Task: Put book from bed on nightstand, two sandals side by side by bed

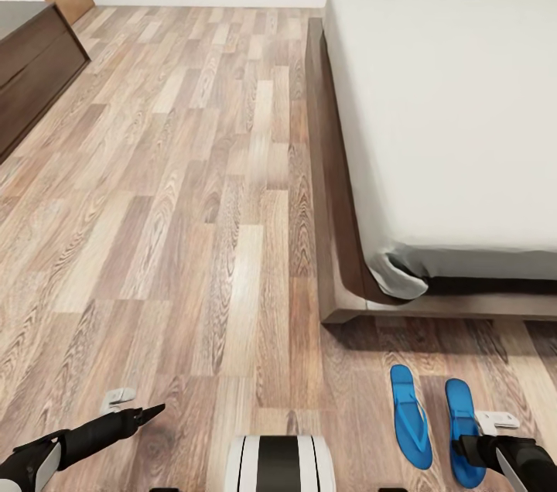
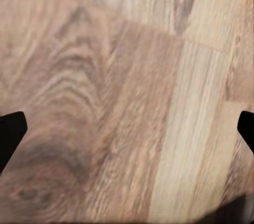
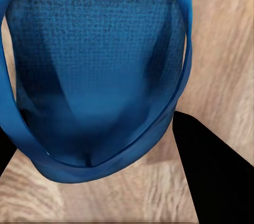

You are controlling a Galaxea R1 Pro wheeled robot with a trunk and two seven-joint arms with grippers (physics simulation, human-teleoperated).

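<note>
Beside bed (image 1: 340,167), blue sandals (image 1: 410,418).

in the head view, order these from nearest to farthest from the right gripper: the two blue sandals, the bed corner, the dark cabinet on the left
1. Right-hand sandal: directly at the right gripper, on the floor.
2. Left-hand sandal: just beside the first one.
3. Bed: its near corner, ahead of the sandals.
4. Dark cabinet: far across the floor at the left edge.
</note>
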